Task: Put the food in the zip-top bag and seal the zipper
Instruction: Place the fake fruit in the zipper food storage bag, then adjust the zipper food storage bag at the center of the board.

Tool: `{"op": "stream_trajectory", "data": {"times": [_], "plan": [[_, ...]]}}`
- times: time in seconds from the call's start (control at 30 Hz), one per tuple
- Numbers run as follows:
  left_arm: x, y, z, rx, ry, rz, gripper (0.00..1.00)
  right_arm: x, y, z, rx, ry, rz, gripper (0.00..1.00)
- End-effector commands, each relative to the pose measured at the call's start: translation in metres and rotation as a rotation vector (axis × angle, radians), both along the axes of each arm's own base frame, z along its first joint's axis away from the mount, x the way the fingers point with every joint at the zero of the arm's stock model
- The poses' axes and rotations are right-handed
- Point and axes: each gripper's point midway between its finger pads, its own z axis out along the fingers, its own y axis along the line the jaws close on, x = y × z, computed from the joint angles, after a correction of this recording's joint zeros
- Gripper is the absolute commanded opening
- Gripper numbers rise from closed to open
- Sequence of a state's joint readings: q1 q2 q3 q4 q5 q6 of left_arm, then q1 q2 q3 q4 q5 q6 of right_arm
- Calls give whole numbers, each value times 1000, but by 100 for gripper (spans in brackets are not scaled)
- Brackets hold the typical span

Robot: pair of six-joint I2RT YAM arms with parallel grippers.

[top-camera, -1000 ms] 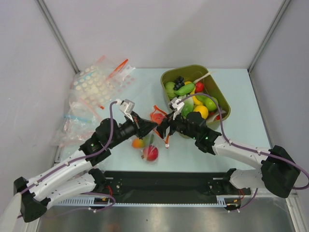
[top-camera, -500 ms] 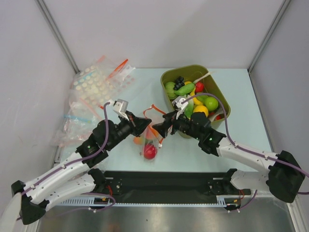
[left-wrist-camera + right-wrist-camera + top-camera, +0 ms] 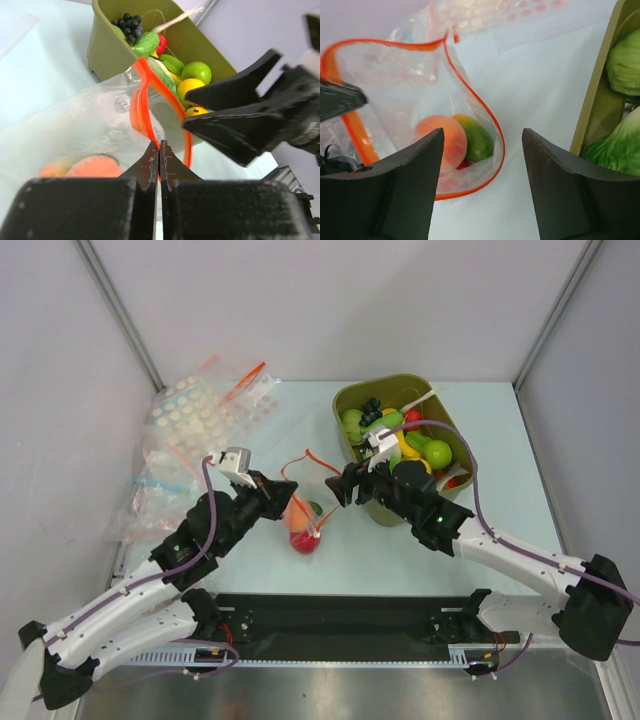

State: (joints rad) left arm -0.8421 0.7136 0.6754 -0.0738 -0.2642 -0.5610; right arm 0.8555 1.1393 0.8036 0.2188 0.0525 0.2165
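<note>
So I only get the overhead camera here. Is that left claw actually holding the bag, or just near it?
Observer: Holding. The left wrist view shows the left gripper shut on the zipper of the zip-top bag.
Operator: And the other claw?
Observer: The right gripper is open and empty, facing the bag's mouth.
Operator: Sealed yet?
Observer: No, the mouth gapes. A peach-orange piece and a green piece lie inside.

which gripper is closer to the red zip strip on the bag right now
Left. The left gripper is shut on the zip strip; the right gripper hangs open just beside the bag, toward the olive tub.
</note>
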Motion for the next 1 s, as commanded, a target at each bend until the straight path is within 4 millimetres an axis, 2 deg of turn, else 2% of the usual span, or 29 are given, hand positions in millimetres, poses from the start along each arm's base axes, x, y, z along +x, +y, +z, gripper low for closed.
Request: {"op": "stream_trajectory", "data": {"times": [0.0,0.03,0.07,0.13,0.23,0.27,0.33,0.53,0.57,0.63,0.7,0.73,0.77,0.8,0.87,0.9,0.97], "plan": [[1,8,32,-78,-60,35,0,7,6,-11,-49,58,-20,68],[0,8,31,-78,-58,36,0,5,10,-13,-52,67,3,65],[1,9,30,-74,-57,42,0,4,13,-12,-50,69,15,58],[3,14,30,-74,-56,69,0,4,16,-19,-68,91,29,53],[2,22,30,-102,-61,98,0,4,20,-18,-71,95,43,29],[1,23,33,-120,-72,101,0,-1,24,-16,-64,97,73,13],[0,24,33,-126,-77,101,0,-6,26,-10,-47,90,110,2],[4,20,26,-100,-50,101,0,-23,28,10,25,25,188,0],[5,19,23,-91,-41,103,0,-28,25,21,51,-3,201,0],[9,16,14,-72,-15,114,0,-43,27,30,109,-47,271,0],[13,16,1,-57,23,138,0,-67,26,63,214,-160,374,0],[15,13,-4,-71,46,147,0,-77,24,56,238,-169,403,0],[18,8,-14,-48,71,144,0,-86,24,62,271,-200,426,0],[19,3,-15,-43,82,129,0,-90,20,77,317,-253,418,0],[20,2,-20,0,109,130,0,-83,19,79,312,-255,366,0],[21,4,-11,0,102,139,0,-66,20,63,258,-199,293,0],[19,11,-3,8,79,152,0,-50,22,57,203,-169,227,0]]}}
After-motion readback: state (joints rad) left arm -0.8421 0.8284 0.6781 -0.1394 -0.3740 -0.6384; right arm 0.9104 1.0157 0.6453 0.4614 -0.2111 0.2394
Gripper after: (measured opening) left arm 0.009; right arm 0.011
